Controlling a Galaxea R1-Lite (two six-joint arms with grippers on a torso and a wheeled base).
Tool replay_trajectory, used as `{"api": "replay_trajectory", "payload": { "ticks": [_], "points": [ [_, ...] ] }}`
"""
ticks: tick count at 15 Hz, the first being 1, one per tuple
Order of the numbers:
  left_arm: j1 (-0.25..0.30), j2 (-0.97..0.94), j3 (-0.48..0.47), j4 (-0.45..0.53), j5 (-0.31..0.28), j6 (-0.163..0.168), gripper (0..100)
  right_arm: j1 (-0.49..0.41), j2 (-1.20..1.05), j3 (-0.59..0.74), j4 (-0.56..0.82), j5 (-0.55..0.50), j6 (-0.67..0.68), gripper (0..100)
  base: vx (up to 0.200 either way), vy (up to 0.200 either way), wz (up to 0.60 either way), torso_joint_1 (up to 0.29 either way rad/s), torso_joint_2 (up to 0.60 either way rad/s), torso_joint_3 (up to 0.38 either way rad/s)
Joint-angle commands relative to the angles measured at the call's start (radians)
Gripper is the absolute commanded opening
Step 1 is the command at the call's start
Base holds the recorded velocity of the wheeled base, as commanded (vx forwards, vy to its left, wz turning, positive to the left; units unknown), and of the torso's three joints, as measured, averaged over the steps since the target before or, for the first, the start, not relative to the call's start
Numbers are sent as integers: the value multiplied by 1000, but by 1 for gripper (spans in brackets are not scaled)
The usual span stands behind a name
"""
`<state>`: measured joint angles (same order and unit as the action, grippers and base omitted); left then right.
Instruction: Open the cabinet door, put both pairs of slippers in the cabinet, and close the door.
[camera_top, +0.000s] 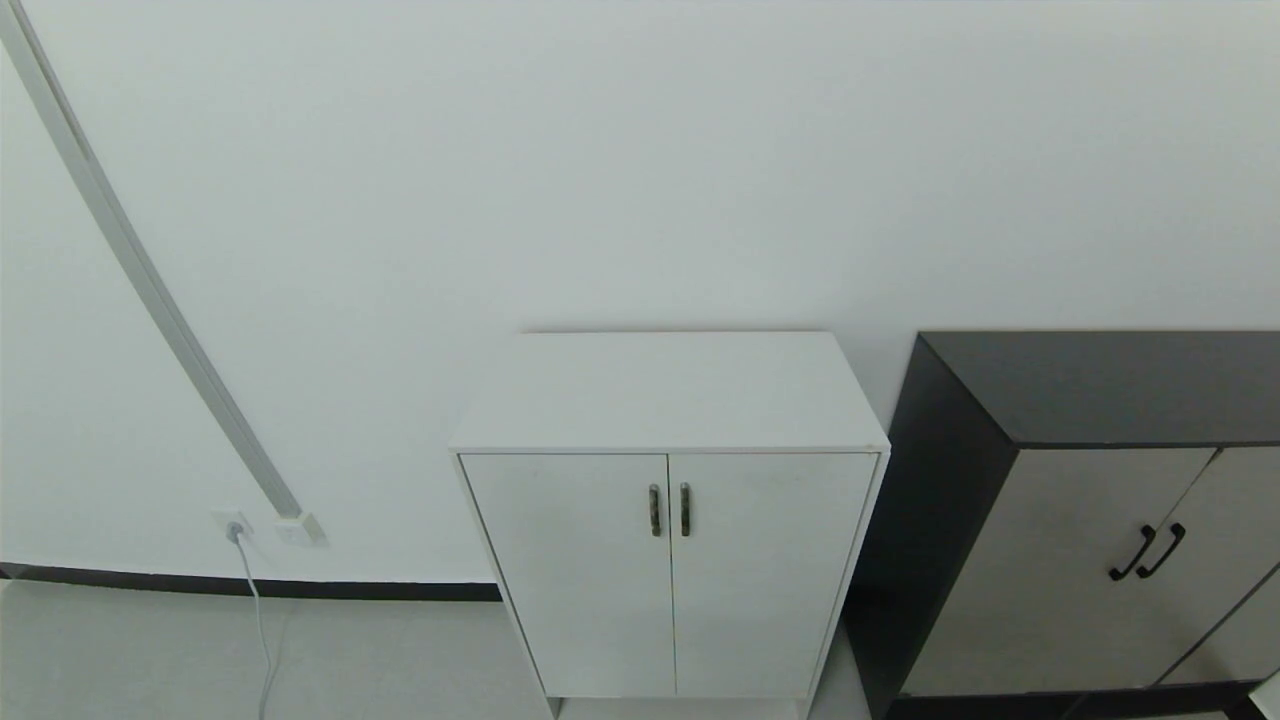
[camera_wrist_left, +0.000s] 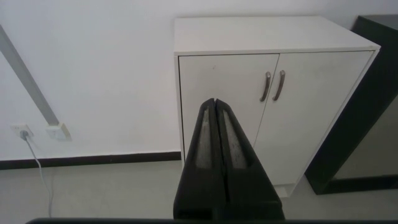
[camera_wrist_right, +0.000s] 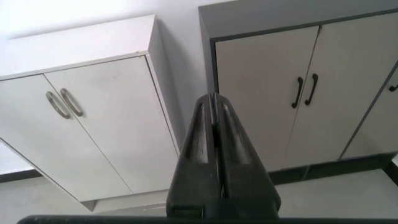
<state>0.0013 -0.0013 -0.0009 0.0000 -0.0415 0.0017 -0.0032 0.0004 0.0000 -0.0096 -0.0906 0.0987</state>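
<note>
A white two-door cabinet (camera_top: 668, 570) stands against the wall, both doors closed, with two metal handles (camera_top: 670, 510) side by side at the centre. It also appears in the left wrist view as the white cabinet (camera_wrist_left: 273, 106) and in the right wrist view as the white cabinet (camera_wrist_right: 93, 124). My left gripper (camera_wrist_left: 215, 102) is shut with nothing in it, held back from the left door. My right gripper (camera_wrist_right: 214, 98) is shut too, in front of the gap between the white cabinet and the dark one.
A dark cabinet (camera_top: 1090, 560) with grey doors and black handles (camera_top: 1147, 552) stands close to the right of the white one. A wall socket (camera_top: 233, 525) with a grey cable and a slanted conduit sit on the wall at left. Bare floor lies left of the cabinet.
</note>
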Motion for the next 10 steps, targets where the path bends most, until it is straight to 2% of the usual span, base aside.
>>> {"api": "replay_trajectory", "payload": {
  "ticks": [1, 10],
  "points": [
    [0, 1, -1, 0, 0, 0, 0, 0, 0, 0, -1, 0, -1, 0, 0, 0, 0, 0, 0, 0],
    [0, 1, 1, 0, 0, 0, 0, 0, 0, 0, 2, 5, -17, 0, 0, 0, 0, 0, 0, 0]
  ]
}}
